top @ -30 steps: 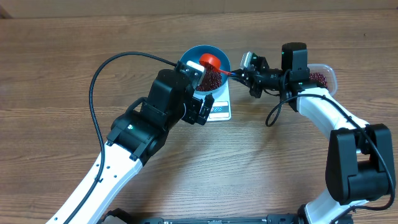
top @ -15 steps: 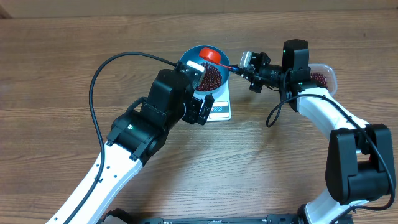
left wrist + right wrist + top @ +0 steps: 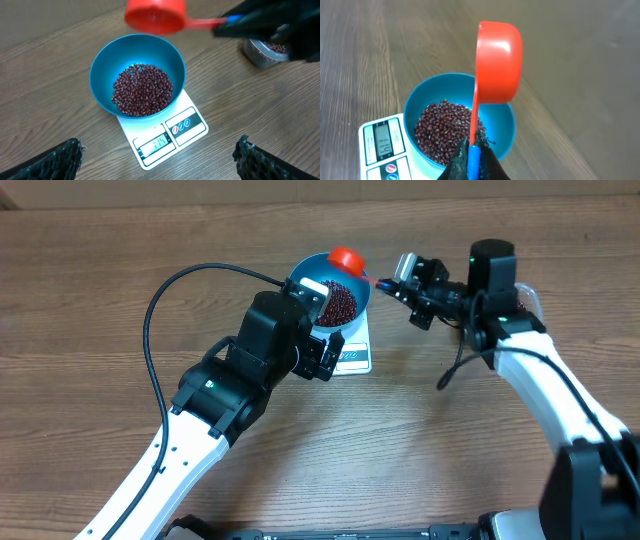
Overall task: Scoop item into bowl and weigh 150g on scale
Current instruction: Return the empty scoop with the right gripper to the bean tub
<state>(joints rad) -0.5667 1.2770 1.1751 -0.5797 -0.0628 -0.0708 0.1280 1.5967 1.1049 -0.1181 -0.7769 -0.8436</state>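
Note:
The blue bowl (image 3: 335,298) (image 3: 137,75) (image 3: 457,120) stands on the white scale (image 3: 352,357) (image 3: 165,137) (image 3: 382,150). A heap of dark red-brown beans (image 3: 142,90) (image 3: 445,130) fills its bottom. The scale's display reads 114. My right gripper (image 3: 474,155) (image 3: 390,284) is shut on the blue handle end of a red scoop (image 3: 347,257) (image 3: 155,15) (image 3: 498,62). The scoop hangs above the bowl's far rim, its cup turned on its side. My left gripper (image 3: 157,162) is open high above the bowl's near side, holding nothing.
A clear plastic tub (image 3: 265,50) (image 3: 527,295) with more beans sits right of the scale, mostly behind the right arm. The left arm (image 3: 230,380) and its black cable (image 3: 150,330) cover the table in front of and left of the scale.
The right gripper has lifted the red scoop out of the bowl and drawn it back over the far rim, while the right arm has shifted right. The left arm has not moved.

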